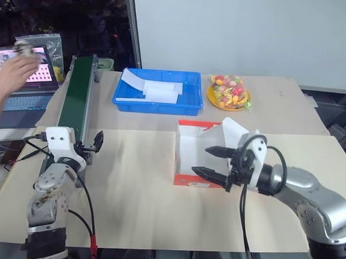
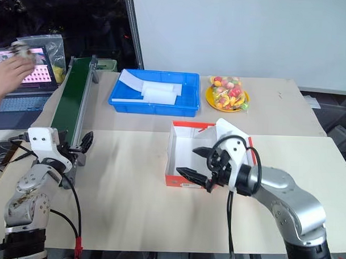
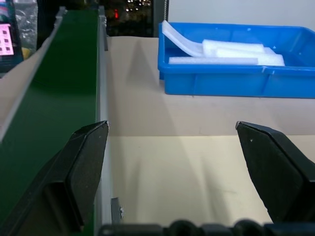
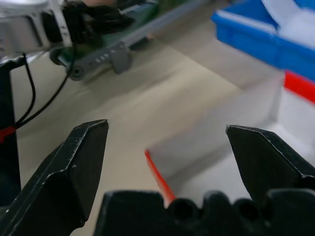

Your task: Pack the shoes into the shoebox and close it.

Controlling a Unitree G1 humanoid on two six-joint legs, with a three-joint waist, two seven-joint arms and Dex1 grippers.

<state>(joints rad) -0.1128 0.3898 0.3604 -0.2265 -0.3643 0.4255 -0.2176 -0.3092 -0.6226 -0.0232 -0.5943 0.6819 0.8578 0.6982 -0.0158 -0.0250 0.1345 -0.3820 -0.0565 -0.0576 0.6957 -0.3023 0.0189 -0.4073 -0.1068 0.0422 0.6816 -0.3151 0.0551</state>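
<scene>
1. So, the red-orange cardboard shoebox with the white inside (image 1: pixel 196 156) sits centre-right of the head view on the cream-covered table (image 1: pixel 142 202), lid flap thrown open toward the right and nothing in it that I can see.
2. Right claw (image 1: pixel 211 161) hangs at the box's near right corner, black fingers wide apart, holding nothing.
3. Left claw (image 1: pixel 92 145) is low on the left by the green conveyor belt (image 1: pixel 80 92), jaws also spread and empty.
4. At upper left a person's hand (image 1: pixel 14 71) holds something small and pale. Could be a shoe, too blurry to say.
5. The box's long axis runs away from the camera, open side up.
6. My guess on handling: thin card, light and a bit flexy, so it'll slide if shoved. Pinch the lid by its free edge and fold it over, bracing a wall with the other claw.
7. Behind it are a blue plastic tray (image 1: pixel 157 101) and a yellow plate of bagged sweets (image 1: pixel 228 91).
</scene>
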